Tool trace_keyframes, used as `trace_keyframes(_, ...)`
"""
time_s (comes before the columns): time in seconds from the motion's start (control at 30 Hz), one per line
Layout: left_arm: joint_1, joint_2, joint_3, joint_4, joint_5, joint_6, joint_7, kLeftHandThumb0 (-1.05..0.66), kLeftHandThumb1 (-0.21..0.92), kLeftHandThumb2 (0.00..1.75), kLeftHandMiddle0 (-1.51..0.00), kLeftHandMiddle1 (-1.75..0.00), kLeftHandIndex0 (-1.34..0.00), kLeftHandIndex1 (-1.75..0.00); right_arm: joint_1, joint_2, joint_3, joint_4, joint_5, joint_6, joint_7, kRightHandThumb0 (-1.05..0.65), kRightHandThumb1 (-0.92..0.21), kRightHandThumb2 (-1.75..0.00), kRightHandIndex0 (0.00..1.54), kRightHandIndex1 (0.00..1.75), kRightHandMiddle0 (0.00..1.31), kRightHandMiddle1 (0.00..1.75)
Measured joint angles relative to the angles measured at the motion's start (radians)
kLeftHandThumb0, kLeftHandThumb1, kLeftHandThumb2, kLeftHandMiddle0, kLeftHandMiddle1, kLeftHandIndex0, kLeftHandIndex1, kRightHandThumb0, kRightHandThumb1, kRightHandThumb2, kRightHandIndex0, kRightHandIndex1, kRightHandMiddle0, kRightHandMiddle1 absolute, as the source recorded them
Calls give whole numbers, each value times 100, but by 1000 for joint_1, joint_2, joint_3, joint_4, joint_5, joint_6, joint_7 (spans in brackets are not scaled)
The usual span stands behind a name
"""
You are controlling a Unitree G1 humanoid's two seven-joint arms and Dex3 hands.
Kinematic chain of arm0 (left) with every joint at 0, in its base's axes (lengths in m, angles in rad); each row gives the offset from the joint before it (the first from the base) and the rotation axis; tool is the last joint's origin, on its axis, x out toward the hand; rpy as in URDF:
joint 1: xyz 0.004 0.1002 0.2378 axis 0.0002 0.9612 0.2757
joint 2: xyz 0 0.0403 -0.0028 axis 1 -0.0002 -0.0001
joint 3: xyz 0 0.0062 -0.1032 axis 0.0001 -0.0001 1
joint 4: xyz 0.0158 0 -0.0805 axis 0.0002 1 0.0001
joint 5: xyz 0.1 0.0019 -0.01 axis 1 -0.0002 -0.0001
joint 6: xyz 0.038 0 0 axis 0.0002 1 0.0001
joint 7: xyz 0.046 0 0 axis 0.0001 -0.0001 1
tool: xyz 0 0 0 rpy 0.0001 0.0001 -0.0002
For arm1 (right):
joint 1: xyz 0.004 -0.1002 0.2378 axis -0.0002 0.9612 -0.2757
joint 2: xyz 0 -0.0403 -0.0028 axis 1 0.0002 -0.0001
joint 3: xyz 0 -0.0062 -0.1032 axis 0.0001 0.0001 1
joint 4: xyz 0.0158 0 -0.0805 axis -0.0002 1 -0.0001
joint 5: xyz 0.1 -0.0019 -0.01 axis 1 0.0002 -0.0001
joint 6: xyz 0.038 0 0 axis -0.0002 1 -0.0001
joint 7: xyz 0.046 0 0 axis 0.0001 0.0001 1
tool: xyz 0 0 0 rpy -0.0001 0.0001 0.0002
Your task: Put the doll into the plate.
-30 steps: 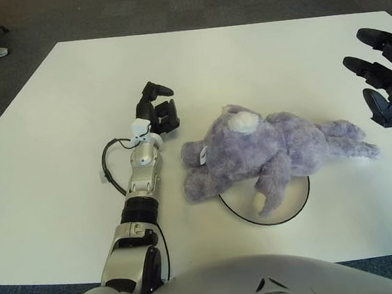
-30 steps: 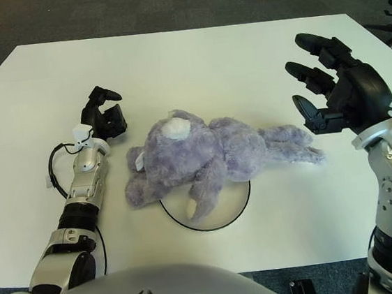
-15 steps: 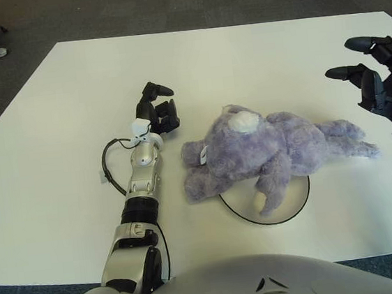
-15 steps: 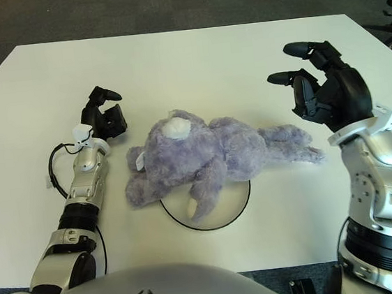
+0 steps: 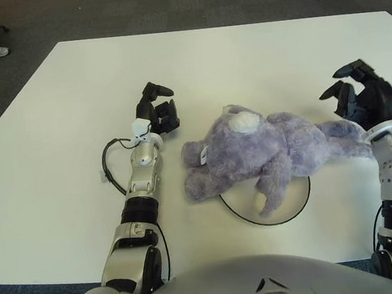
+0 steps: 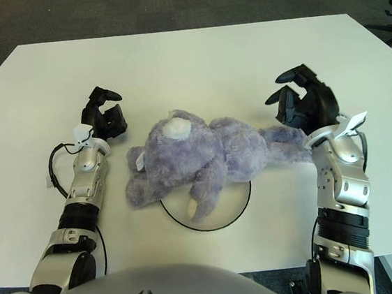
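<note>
Doll lies across the plate; right hand half-closed just above its far leg.

Left hand [image 5: 159, 112] lies on the white table [image 5: 53, 120] to the left of the doll, forearm stretched flat, fingers loosely curled around nothing, a black cable [image 5: 111, 163] looping beside the wrist. Purple plush doll [image 5: 266, 146] lies on its side at table centre, head toward the left hand; its middle and one paw cover the rear part of the round plate [image 5: 286, 204], while head and legs overhang the rim on either side. Right hand [image 6: 302, 104] sits at the doll's right end, just over the outstretched leg, fingers curled and closing; contact with the plush cannot be judged.
</note>
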Motion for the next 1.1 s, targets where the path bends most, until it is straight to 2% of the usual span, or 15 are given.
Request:
trace_keyframes(0.27,-3,0,1,7,-3,0,-1,-43,47,112,-116,-175,-49,-175,-15,1,26,165,-17,-145,81,-2,-10,-151,79,175,65,153)
trace_keyframes(0.5,-5,1,4,12,-13,-1,-6,-43,47,113,-116,-175,-49,-175,-42,-16,28,265,-13,-206,147,-1,0,-160,84,175,75,151)
trace_keyframes(0.63,-7,2,4,15,-15,-2,-7,-43,46,113,-116,-175,-49,-175,-53,-24,28,298,-12,-233,166,-1,7,-169,86,175,79,157)
trace_keyframes(0.83,-7,2,4,16,-15,-2,-7,-43,46,113,-116,-175,-49,-175,-62,-24,30,336,-10,-268,183,-1,8,-174,84,175,76,170)
trace_keyframes(1.1,-7,3,4,17,-18,-4,-7,-43,47,113,-116,-175,-49,-175,-78,-24,28,379,15,-265,199,-1,7,-175,85,173,72,174)
